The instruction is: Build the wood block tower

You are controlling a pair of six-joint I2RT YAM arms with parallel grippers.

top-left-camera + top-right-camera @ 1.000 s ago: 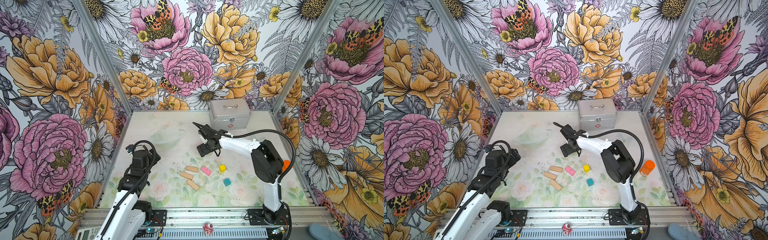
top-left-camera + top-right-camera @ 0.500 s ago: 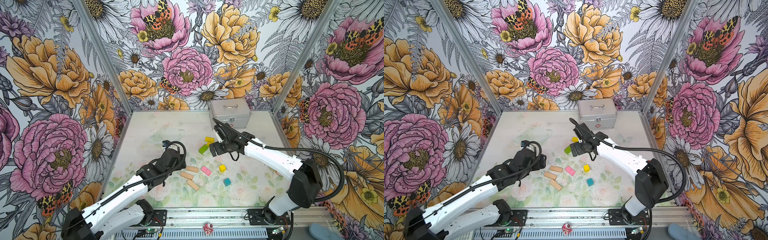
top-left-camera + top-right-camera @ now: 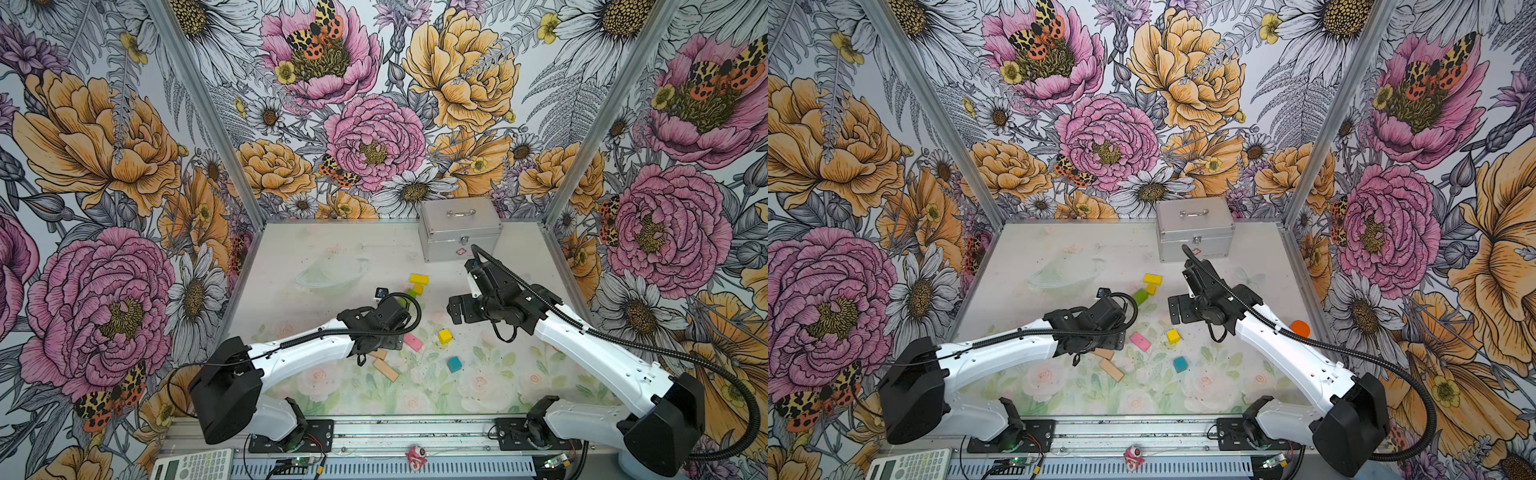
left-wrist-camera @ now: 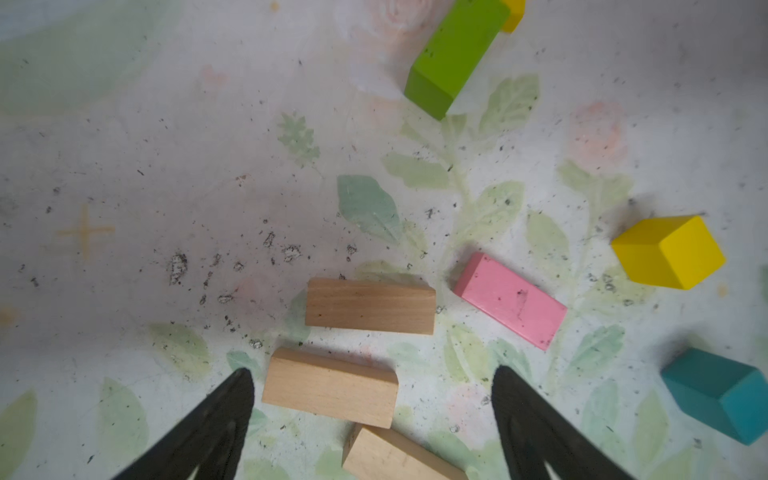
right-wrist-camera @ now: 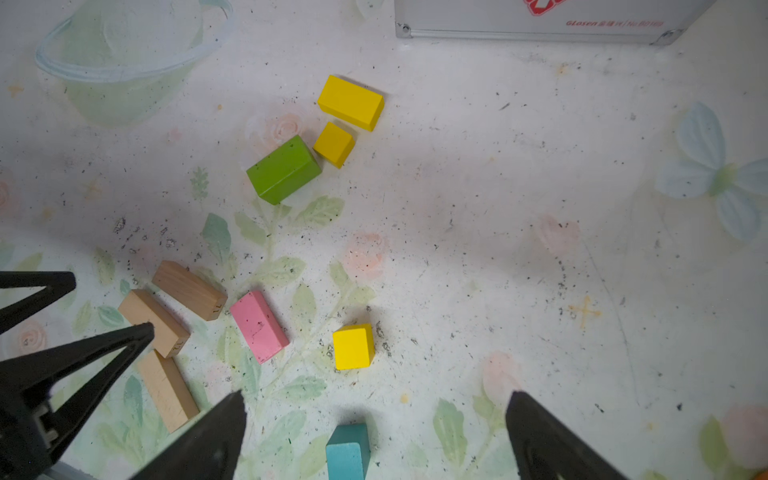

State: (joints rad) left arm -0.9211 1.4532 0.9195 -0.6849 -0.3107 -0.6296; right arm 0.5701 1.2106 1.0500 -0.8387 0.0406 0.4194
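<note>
The wood blocks all lie singly on the table; none rests on another, so no tower stands. Three tan bars (image 4: 370,306) (image 4: 329,387) (image 4: 395,457) sit close together. Beside them are the pink slab (image 4: 510,300), a yellow cube (image 5: 353,346) and the teal cube (image 5: 348,451). Farther back lie the green bar (image 5: 284,169), a second yellow cube (image 5: 333,144) and the yellow slab (image 5: 350,102). My left gripper (image 4: 372,374) hangs open over the middle tan bar. My right gripper (image 5: 377,397) is open above the teal cube, holding nothing.
A silver metal case (image 3: 459,228) stands at the back right of the table. An orange object (image 3: 1300,328) shows beside the right arm near the right wall. A calculator (image 3: 193,463) lies on the front rail. Flowered walls close three sides.
My left arm has reached out from the front left to over the tan bars. My right arm has swung back toward the right, uncovering the green and yellow blocks.
</note>
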